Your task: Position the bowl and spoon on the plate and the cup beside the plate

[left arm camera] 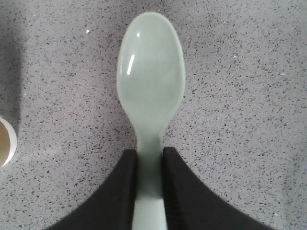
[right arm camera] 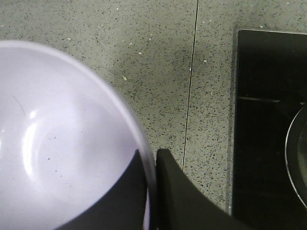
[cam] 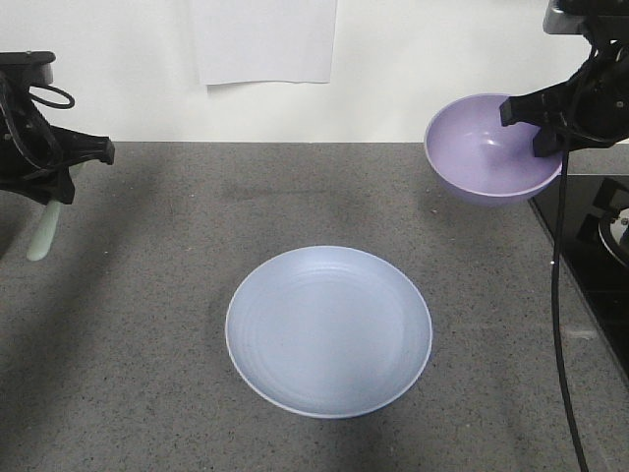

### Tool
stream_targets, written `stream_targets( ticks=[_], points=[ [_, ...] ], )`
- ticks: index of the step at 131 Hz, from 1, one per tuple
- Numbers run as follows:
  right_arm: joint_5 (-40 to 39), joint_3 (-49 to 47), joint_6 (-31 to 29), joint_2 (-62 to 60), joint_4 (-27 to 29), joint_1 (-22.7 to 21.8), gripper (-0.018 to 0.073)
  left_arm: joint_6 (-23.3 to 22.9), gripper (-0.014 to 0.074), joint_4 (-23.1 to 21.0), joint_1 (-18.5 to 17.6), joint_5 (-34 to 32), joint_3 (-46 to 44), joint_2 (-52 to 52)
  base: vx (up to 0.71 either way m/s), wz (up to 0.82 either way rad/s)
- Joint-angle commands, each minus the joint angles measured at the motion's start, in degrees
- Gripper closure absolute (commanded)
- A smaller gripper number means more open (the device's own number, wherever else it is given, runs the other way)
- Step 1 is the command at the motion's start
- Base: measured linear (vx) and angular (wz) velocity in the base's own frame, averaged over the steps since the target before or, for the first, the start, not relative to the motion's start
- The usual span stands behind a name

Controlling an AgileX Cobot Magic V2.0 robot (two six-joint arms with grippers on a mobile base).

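Observation:
The pale blue plate (cam: 328,329) lies flat in the middle of the grey counter. High at the right, my right gripper (cam: 539,126) is shut on the rim of the lavender bowl (cam: 486,149), which hangs tilted in the air; in the right wrist view one finger is inside the bowl (right arm camera: 57,143) and one outside. At the far left, my left gripper (cam: 51,192) is shut on the handle of the mint-green spoon (cam: 43,231), whose blade hangs down. The spoon (left arm camera: 151,86) fills the left wrist view above the counter. A slice of the cup's white rim (left arm camera: 6,141) shows at that view's left edge.
A black hob (cam: 590,236) with a pan edge lies at the counter's right side. A white sheet (cam: 263,39) hangs on the back wall. A seam (right arm camera: 191,86) runs through the counter left of the hob (right arm camera: 268,120).

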Motion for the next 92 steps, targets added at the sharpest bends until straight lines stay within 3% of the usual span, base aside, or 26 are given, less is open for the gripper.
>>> stream_targets(
  ticks=[1, 92],
  points=[
    [-2.91, -1.54, -0.49, -2.67, 0.10, -0.04, 0.0564, 0.02, 0.0603, -0.11, -0.34, -1.42, -1.52, -2.81, 0.00, 0.00],
    [-2.91, -1.54, -0.49, -2.67, 0.10, -0.04, 0.0564, 0.02, 0.0603, -0.11, -0.34, -1.42, -1.52, -2.81, 0.00, 0.00]
  ],
)
